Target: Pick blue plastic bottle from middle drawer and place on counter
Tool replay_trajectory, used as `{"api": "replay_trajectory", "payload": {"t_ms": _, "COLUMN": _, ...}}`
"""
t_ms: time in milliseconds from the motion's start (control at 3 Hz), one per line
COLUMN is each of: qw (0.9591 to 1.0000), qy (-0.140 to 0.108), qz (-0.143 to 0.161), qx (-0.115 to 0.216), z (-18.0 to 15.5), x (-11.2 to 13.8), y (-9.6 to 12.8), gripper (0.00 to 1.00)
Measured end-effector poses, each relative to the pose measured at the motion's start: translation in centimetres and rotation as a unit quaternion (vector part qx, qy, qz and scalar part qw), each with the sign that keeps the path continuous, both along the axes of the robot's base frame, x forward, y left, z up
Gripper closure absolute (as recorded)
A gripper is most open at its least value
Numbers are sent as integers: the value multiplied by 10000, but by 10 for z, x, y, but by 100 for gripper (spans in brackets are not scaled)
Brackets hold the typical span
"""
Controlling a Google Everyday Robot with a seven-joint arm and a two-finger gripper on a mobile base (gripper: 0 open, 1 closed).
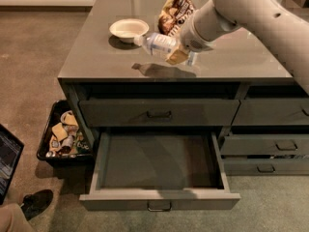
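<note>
The gripper [179,54] hangs over the counter [96,57], roughly midway along its width and nearer the front edge than the back, its pincer pinching the blue plastic bottle [157,43] by the base end. The bottle lies nearly level in the air, white cap pointing toward the counter's left edge, and its shadow falls on the grey top just below it, near the front edge. The cap sits just beside a white bowl [128,29], which rests on the counter toward the left edge. Behind the bottle a crinkled snack bag [175,11] stands close to the robot's pale arm [251,8], which reaches in from the upper right corner of the view. Below the counter's front edge the upper drawer [159,112] is shut, and under it the middle drawer [159,199] is pulled well out, its dark interior showing. On the floor to the left of the cabinet a black bin [63,134] holds packets, and a dark shoe [36,202] shows near the lower left corner of the view
</note>
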State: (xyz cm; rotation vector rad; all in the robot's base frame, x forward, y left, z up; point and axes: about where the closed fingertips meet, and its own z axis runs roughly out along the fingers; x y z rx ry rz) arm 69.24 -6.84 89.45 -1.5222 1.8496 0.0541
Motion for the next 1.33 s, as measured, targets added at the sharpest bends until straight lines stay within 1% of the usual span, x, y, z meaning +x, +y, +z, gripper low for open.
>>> {"api": "replay_trajectory", "payload": {"t_ms": 333, "qw": 9997, "qy": 147, "qz": -86, "qx": 155, "z": -26, "x": 26, "y": -5, "gripper": 100}}
{"api": "replay_trajectory", "payload": {"t_ms": 667, "qw": 9992, "qy": 292, "qz": -115, "qx": 229, "z": -42, "x": 38, "y": -8, "gripper": 81}}
{"api": "replay_trajectory", "payload": {"t_ms": 1333, "qw": 9991, "qy": 335, "qz": -96, "qx": 239, "z": -40, "x": 40, "y": -9, "gripper": 35}}
